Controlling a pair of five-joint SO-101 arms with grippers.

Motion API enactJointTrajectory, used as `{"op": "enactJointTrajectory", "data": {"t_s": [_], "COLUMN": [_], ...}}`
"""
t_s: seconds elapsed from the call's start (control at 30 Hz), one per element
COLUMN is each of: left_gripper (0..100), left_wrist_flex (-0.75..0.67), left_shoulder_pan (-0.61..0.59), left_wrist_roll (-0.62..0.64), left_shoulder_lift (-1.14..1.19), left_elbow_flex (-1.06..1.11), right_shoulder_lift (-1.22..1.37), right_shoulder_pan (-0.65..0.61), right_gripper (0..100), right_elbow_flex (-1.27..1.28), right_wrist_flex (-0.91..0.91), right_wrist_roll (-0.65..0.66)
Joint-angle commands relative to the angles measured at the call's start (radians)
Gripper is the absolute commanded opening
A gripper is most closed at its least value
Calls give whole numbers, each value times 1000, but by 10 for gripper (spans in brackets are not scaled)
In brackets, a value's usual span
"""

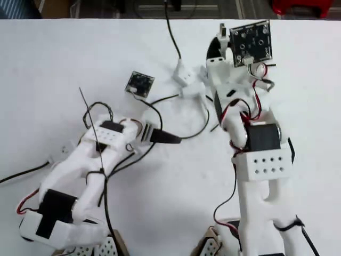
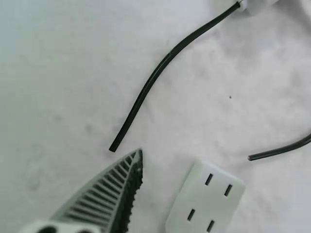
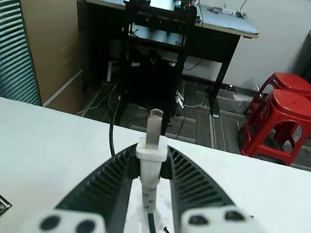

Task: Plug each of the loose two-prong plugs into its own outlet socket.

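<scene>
Right hand (image 3: 151, 151) pinches white plug (image 3: 151, 162), prongs upward; outlet (image 2: 206, 200) on table (image 2: 58, 73)

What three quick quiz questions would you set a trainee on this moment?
1. True or false: the right gripper holds a white plug.
2. How many slots show on the outlet socket in the left wrist view? A two, B four, C six.
3. Fill in: the loose cable ends near that socket are coloured ___.
Key: 1 true; 2 B; 3 black.
</scene>
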Motion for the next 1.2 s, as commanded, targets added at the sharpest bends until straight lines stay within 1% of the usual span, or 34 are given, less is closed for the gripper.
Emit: {"op": "enactJointTrajectory", "data": {"t_s": [0.0,0.2,0.27,0.33,0.5,0.6,0.8,1.0,1.07,1.17], "left_gripper": [581,581,581,581,581,581,581,581,581,581], "left_wrist_flex": [-18,-18,-18,-18,-20,-49,-138,-269,-316,-364], "left_shoulder_pan": [-10,-10,-10,-10,-12,-12,-7,-4,-7,-10], "left_wrist_roll": [2,2,2,2,-26,-29,-32,-32,-34,-34], "left_shoulder_lift": [-41,-41,-41,-41,-44,-45,-45,-47,-48,-58], "left_elbow_flex": [-6,-6,-6,-6,-6,-6,-6,-8,-11,-17], "right_shoulder_lift": [-165,-524,-624,-696,-780,-782,-777,-785,-785,-785], "right_shoulder_pan": [-10,-7,-10,-12,-12,-12,-21,-107,-143,-191], "right_gripper": [20,20,20,20,20,20,20,19,19,19], "right_elbow_flex": [58,265,325,400,626,743,884,1014,1048,1091], "right_wrist_flex": [-59,-67,-68,-105,-331,-472,-748,-1070,-1135,-1156], "right_wrist_roll": [6,12,60,135,273,322,307,321,390,505]}}
